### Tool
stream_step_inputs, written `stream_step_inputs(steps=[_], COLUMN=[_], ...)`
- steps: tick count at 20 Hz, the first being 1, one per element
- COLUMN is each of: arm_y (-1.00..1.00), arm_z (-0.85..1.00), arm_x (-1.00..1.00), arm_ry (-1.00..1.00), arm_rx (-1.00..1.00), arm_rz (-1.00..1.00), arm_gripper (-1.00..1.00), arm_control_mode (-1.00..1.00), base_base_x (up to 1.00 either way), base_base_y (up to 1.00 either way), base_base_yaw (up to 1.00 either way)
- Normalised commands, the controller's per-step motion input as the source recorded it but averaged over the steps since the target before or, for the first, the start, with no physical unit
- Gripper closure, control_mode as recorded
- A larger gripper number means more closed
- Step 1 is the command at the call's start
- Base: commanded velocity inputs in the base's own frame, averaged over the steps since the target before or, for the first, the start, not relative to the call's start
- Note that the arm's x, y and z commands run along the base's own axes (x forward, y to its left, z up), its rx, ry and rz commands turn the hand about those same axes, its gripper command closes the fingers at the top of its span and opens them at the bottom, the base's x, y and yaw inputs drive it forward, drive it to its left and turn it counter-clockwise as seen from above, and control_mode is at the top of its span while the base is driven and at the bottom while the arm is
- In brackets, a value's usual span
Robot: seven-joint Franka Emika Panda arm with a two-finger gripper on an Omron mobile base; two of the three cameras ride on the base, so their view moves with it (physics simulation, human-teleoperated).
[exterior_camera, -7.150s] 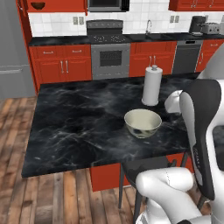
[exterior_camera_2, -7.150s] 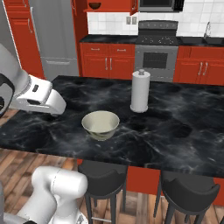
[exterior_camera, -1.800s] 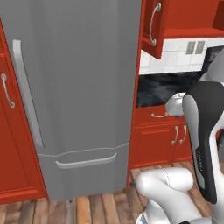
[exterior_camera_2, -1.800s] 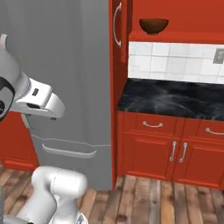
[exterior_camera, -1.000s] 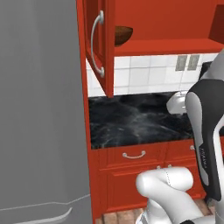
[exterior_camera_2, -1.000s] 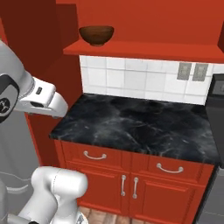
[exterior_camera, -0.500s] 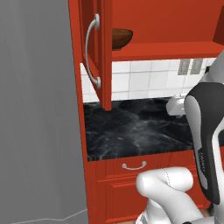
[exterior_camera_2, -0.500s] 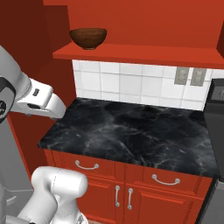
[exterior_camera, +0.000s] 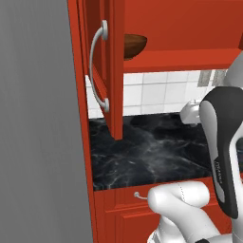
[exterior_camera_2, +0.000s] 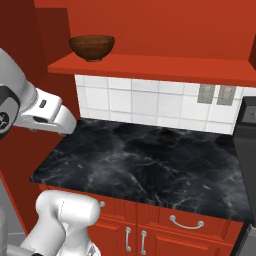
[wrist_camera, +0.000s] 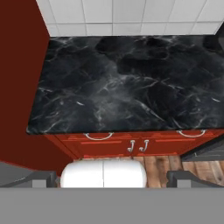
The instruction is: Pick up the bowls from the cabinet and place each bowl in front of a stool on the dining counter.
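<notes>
The robot stands in front of the black worktop (exterior_camera_2: 145, 165), facing the red wall cabinet (exterior_camera: 180, 28) whose door (exterior_camera: 108, 66) hangs open toward the left, its long white handle (exterior_camera: 97, 71) in plain sight in the left base view. On the red shelf (exterior_camera_2: 150, 67), toward its left end and near the front edge, sits 1 dark reddish-brown bowl (exterior_camera_2: 91, 47), upright and alone; the left base view shows the same bowl (exterior_camera: 134, 45) partly hidden behind the open door's edge. The gripper (wrist_camera: 112, 178) looks down on the worktop and the red drawers (wrist_camera: 131, 144) below it, and its 2 dark fingertips (wrist_camera: 41, 178) stand far apart at the bottom corners of the hand view with nothing between them, so it is spread wide and carries nothing. The step in hand appears to be fetching this bowl from the cabinet. The hand sits low, well below the shelf, so the next move calls for raising the arm, turning the hand to face the shelf, and bringing the open jaws over the bowl's rim from the front, clear of the open door on the left.
</notes>
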Motion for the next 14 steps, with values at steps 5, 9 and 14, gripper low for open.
stream_step_inputs(steps=[5,9,14], arm_y=[0.0,0.0,0.0], arm_z=[0.0,0.0,0.0], arm_x=[0.0,0.0,0.0], arm_ry=[0.0,0.0,0.0], arm_rx=[0.0,0.0,0.0], arm_rz=[0.0,0.0,0.0], arm_gripper=[-1.0,-1.0,-1.0], arm_control_mode=[1.0,1.0,1.0], base_base_x=[0.0,0.0,0.0], base_base_y=[0.0,0.0,0.0], base_base_yaw=[0.0,0.0,0.0])
